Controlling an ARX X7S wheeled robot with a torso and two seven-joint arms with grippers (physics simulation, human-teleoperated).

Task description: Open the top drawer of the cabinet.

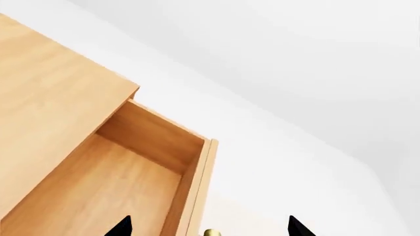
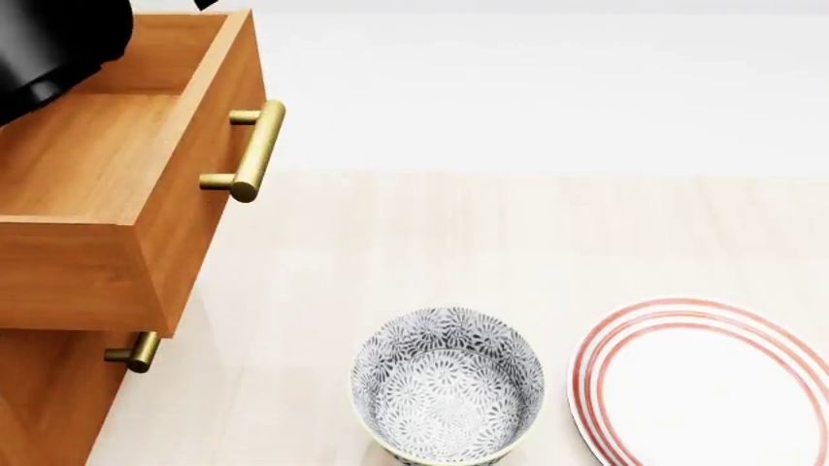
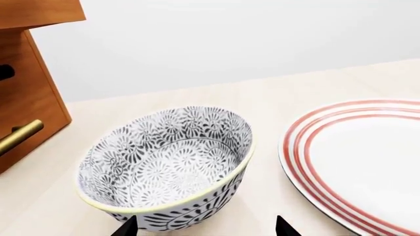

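The top drawer (image 2: 111,165) of the orange-brown cabinet (image 2: 39,398) stands pulled out, its empty wooden inside showing. Its brass bar handle (image 2: 252,150) is on the front. In the left wrist view the drawer (image 1: 125,182) lies below the cabinet top (image 1: 46,98), and the handle's end (image 1: 211,232) shows at the frame edge. My left gripper (image 1: 210,230) is open, its fingertips wide apart on either side of the drawer front and handle end. My left arm (image 2: 52,44) hangs over the drawer. My right gripper (image 3: 204,228) is open and empty, close in front of the bowl.
A patterned grey-white bowl (image 2: 447,388) and a red-striped plate (image 2: 712,388) sit on the pale wooden surface to the right of the cabinet. They also show in the right wrist view, the bowl (image 3: 167,167) beside the plate (image 3: 367,162). A lower drawer's brass handle (image 2: 136,351) sticks out under the open drawer.
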